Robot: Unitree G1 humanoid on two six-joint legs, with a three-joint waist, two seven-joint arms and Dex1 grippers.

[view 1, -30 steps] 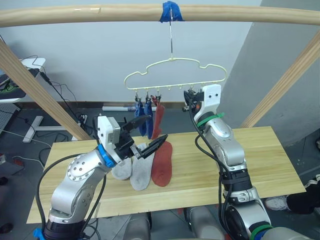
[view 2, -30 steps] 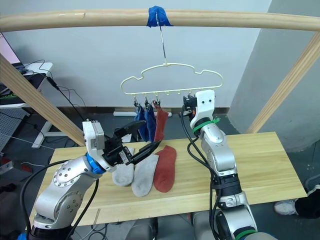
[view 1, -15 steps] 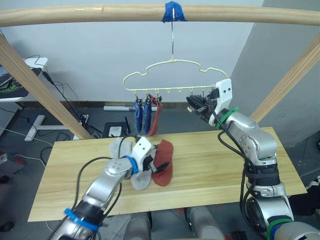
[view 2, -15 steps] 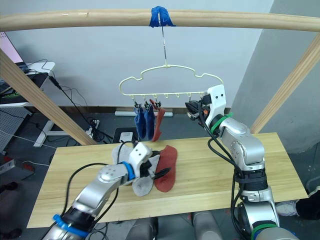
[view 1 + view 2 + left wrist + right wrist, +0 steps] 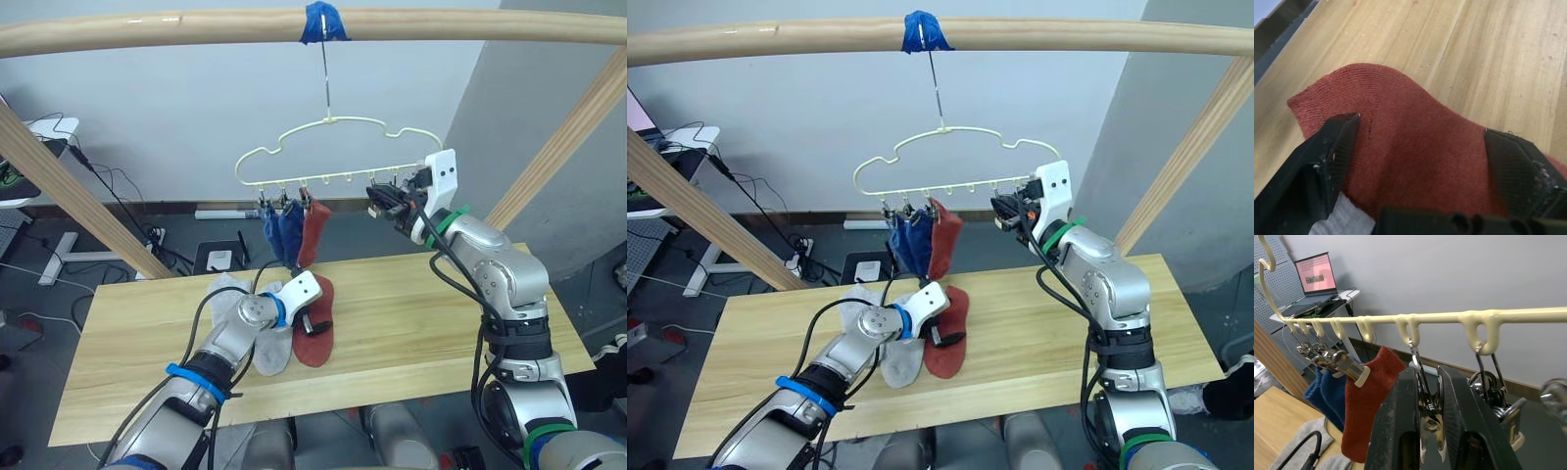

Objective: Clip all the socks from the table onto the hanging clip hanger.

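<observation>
On the table [image 5: 421,313] lies a rust-red sock [image 5: 315,338] beside two light grey socks [image 5: 272,351]. My left gripper [image 5: 317,326] is down on the red sock. In the left wrist view the gripper [image 5: 1420,129] is open, one finger at each side of the red sock [image 5: 1415,166]. The pale-yellow clip hanger [image 5: 333,147] hangs from the top pole. It carries two blue socks [image 5: 279,230] and one rust-red sock [image 5: 312,230]. My right gripper [image 5: 1426,377] is shut on a free silver clip [image 5: 1428,418] on the hanger's right half.
A round wooden pole [image 5: 196,24] crosses overhead, with blue tape [image 5: 321,20] holding the hanger's hook. Slanted poles stand at the left [image 5: 78,196] and right [image 5: 558,147]. Bare tabletop stretches to the right of the socks. Cables lie on the floor behind the table.
My left arm dropped from above the table down onto the rust-red sock. The right arm swung its elbow outward while its gripper stayed at the clip.
</observation>
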